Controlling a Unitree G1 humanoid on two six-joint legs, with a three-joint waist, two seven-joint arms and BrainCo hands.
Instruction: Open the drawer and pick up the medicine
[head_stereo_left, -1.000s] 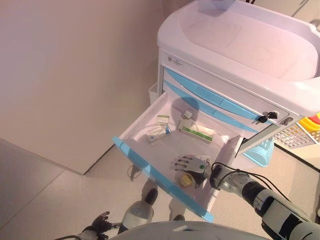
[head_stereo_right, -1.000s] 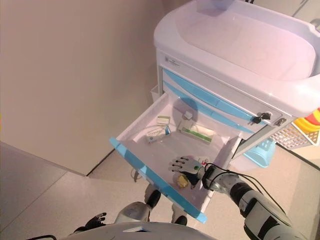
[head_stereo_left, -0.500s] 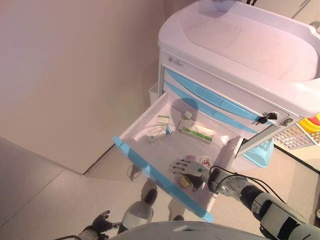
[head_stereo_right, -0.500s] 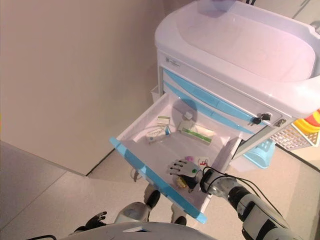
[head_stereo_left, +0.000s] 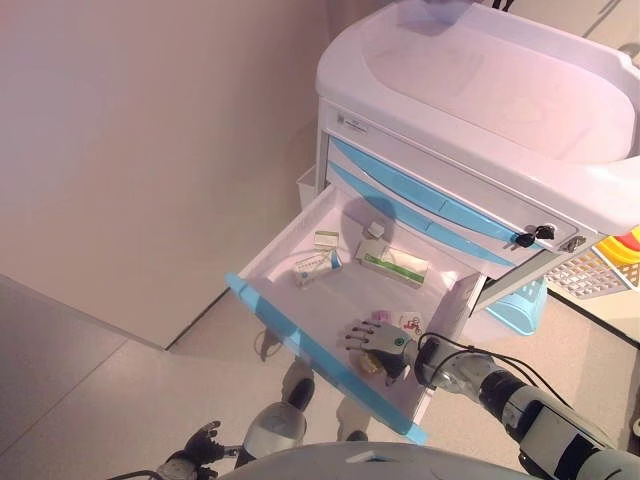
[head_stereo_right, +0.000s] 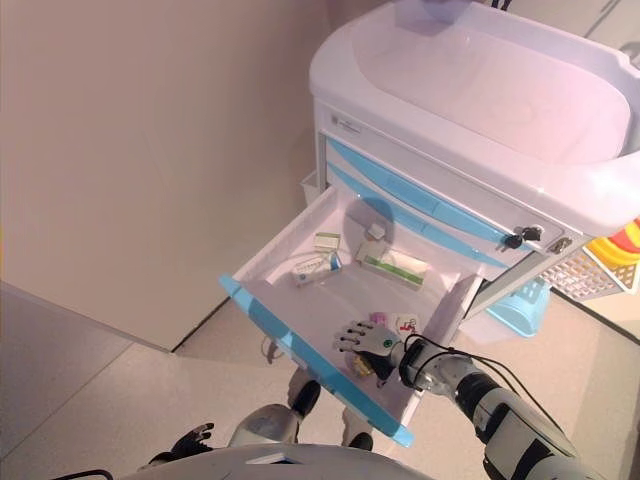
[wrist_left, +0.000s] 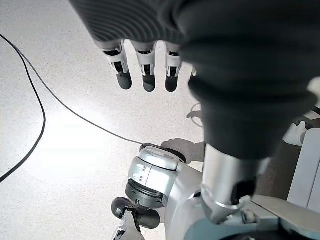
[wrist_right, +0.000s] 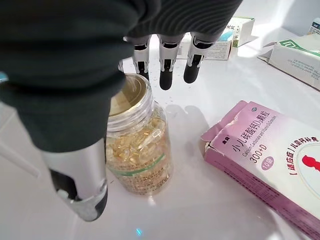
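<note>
The white drawer with a blue front (head_stereo_left: 300, 345) stands pulled out of the cart. My right hand (head_stereo_left: 376, 340) is inside it at the near right corner, over a clear jar of yellow capsules (wrist_right: 137, 145). Its fingers (wrist_right: 167, 70) are straight above the jar's lid and its thumb (wrist_right: 82, 185) hangs beside the jar, so the hand is open around it without gripping. A pink medicine box (wrist_right: 270, 165) lies just beside the jar. My left hand (head_stereo_left: 196, 452) hangs low at the lower left with its fingers (wrist_left: 145, 72) straight over the floor, empty.
Further back in the drawer lie a green-and-white box (head_stereo_left: 393, 266), a blue-and-white box (head_stereo_left: 314, 267), a small box (head_stereo_left: 326, 238) and a small bottle (head_stereo_left: 375, 230). The cart (head_stereo_left: 480, 90) has closed blue drawers (head_stereo_left: 420, 195) and keys (head_stereo_left: 528, 238). A blue basket (head_stereo_left: 520, 300) stands at the right.
My right hand has shifted slightly toward the drawer's front and sits over the jar, uncovering the pink box behind it. The left hand has not moved.
</note>
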